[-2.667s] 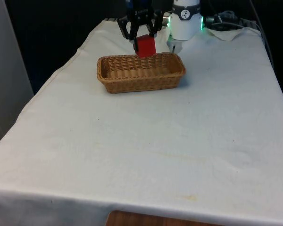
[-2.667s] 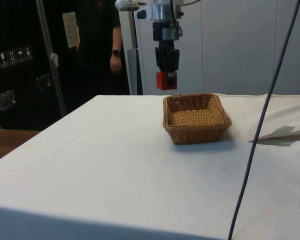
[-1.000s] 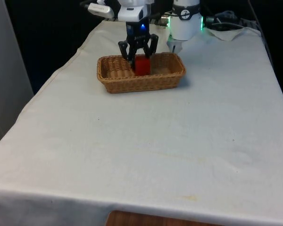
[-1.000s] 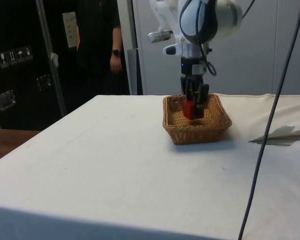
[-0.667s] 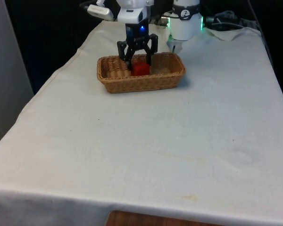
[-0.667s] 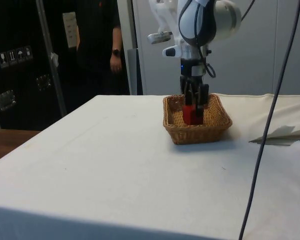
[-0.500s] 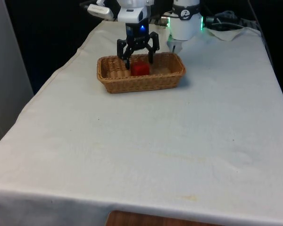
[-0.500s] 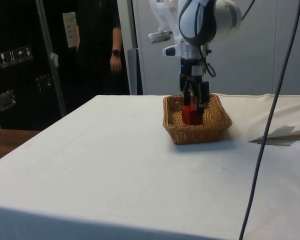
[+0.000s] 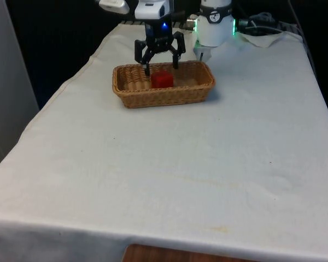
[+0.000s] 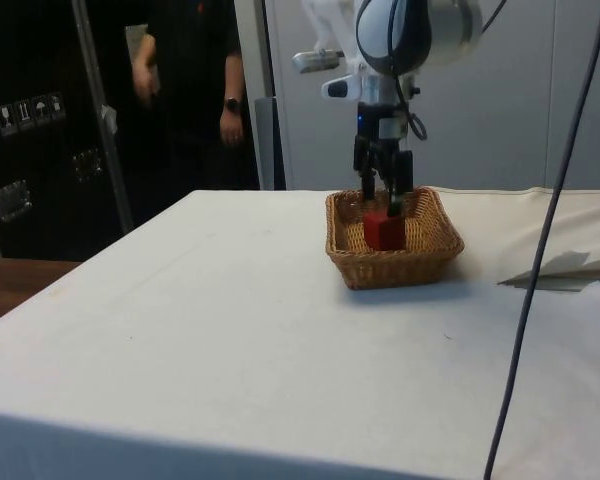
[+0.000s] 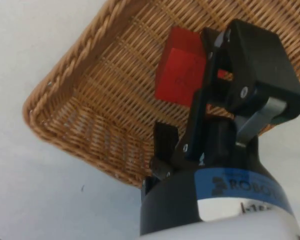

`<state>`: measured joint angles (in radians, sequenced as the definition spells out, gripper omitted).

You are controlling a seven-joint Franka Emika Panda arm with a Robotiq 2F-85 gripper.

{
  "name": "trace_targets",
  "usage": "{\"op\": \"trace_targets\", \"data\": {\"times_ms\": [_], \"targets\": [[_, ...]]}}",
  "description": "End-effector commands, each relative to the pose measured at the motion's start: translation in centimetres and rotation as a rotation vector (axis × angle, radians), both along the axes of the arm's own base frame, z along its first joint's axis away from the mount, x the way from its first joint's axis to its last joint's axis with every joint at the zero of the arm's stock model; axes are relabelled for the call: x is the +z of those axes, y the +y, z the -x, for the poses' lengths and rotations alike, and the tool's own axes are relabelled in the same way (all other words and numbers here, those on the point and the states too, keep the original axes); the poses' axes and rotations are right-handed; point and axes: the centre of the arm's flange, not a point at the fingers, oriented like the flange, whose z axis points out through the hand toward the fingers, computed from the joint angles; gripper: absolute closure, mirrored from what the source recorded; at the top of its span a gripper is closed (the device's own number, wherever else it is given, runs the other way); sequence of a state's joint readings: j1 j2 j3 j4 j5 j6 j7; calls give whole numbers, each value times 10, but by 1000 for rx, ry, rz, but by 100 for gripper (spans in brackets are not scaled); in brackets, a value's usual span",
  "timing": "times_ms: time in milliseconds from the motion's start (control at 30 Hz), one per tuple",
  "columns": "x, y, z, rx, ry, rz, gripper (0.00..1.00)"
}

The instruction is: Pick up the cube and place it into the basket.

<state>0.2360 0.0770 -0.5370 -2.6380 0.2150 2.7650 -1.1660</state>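
White cloth (image 9: 197, 164) runs wide and bare across the table from the wicker basket (image 9: 164, 97) toward the near edge, and on the front view's right of the basket it lies flat and open. On the front view's left the cloth drops off the table's side not far from the basket's short end. In the side view a dark cable (image 10: 540, 250) slants across the frame, well apart from me, and a person (image 10: 195, 90) stands beyond the table's far corner.

My claw (image 9: 159, 64) hangs over the middle of the basket, fingers spread apart and gripping nothing; from the side it (image 10: 382, 205) sits directly over the cube with a small gap beneath the tips.

The cube (image 9: 162, 79) is red, plain-faced and sharp-edged, resting on the woven floor inside the basket, roughly midway along its length. In the wrist view it (image 11: 180, 75) lies on the weave, beyond my finger (image 11: 250, 55), clear of the braided rim (image 11: 90, 45).
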Motion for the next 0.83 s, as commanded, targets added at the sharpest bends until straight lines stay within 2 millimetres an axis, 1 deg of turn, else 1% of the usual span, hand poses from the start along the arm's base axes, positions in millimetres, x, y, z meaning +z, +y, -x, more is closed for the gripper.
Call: {"op": "trace_targets", "data": {"times_ms": [0, 33, 100, 233, 267, 333, 500, 533, 567, 700, 800], "targets": [[4, -3, -1, -2, 1, 4, 0], [3, 0, 0, 0, -4, -4, 0], [9, -3, -1, -3, -4, -1, 0], [24, -4, -3, -4, -19, -17, 0], [25, -1, -2, 0, -29, -31, 0], [30, -4, -4, -4, -26, -23, 0], [49, -4, -6, -3, -46, -42, 0], [48, -2, -5, -1, -55, -55, 0], [52, -4, -6, -2, -48, -45, 0], [65, -4, -7, -2, -63, -60, 0], [68, -2, -6, 2, -71, -79, 0]]}}
